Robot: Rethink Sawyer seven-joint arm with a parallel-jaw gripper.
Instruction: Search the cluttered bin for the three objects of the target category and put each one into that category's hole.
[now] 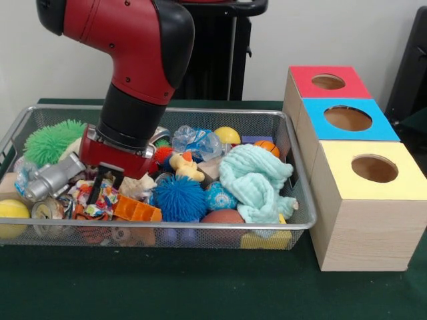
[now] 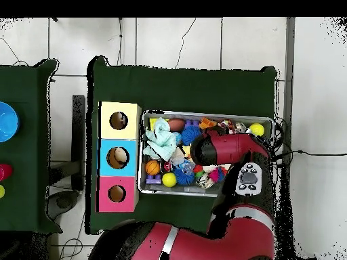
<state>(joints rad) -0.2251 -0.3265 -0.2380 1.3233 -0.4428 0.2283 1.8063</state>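
Observation:
The wire mesh bin [image 1: 303,223] is full of toys; it also shows in the overhead view [image 2: 271,122]. My gripper [image 1: 105,187] is down in the bin's left front part, right on a frilly ball of printed fabric strips [image 1: 93,197]. Whether it grips the ball is hidden by the clutter. In the overhead view the arm [image 2: 217,145] covers the gripper. I can pick out no other fabric ball. The yellow-topped box [image 1: 400,180] stands right of the bin, its round hole [image 1: 374,168] [image 2: 118,120] open and dark.
A blue-topped box [image 1: 383,127] and a red-topped box [image 1: 353,83] stand behind the yellow one. In the bin lie a mint muslin cloth [image 1: 257,180], a blue spiky ball [image 1: 179,199], a green spiky ball [image 1: 50,141], an orange block [image 1: 137,210], a rubber duck [image 1: 183,167] and yellow balls [image 1: 13,213].

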